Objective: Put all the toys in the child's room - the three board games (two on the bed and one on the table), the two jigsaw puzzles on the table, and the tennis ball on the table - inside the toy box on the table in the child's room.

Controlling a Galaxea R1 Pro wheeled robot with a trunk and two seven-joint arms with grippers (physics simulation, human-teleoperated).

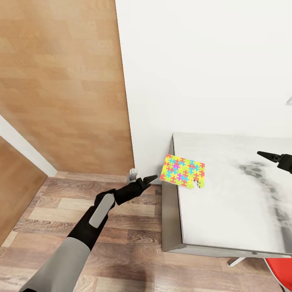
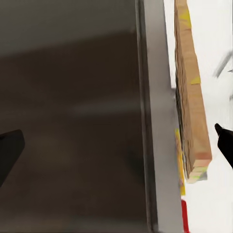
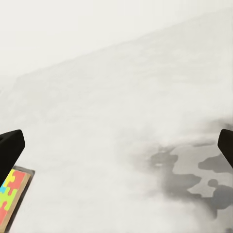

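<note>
Pale grey and faintly mottled, the table (image 1: 227,194) takes up the right of the head view, its darker grey edge facing a wood-plank floor (image 1: 121,239). Behind it stands a white wall (image 1: 202,61), with a light wooden panel (image 1: 61,81) to the left.

One jigsaw puzzle (image 1: 182,170) lies at the table's far-left corner, overhanging the edge and tilted, a piece missing from its front rim. In the left wrist view its wooden underside (image 2: 191,111) shows edge-on, just past the table's rim.

Left gripper (image 1: 140,178) hovers off the table just beside that corner, fingers spread wide with the puzzle edge between them, not touching it. Right gripper (image 1: 273,157) hangs above the tabletop well apart from the puzzle; its dark fingertips (image 3: 10,148) are spread wide and hold nothing.
</note>
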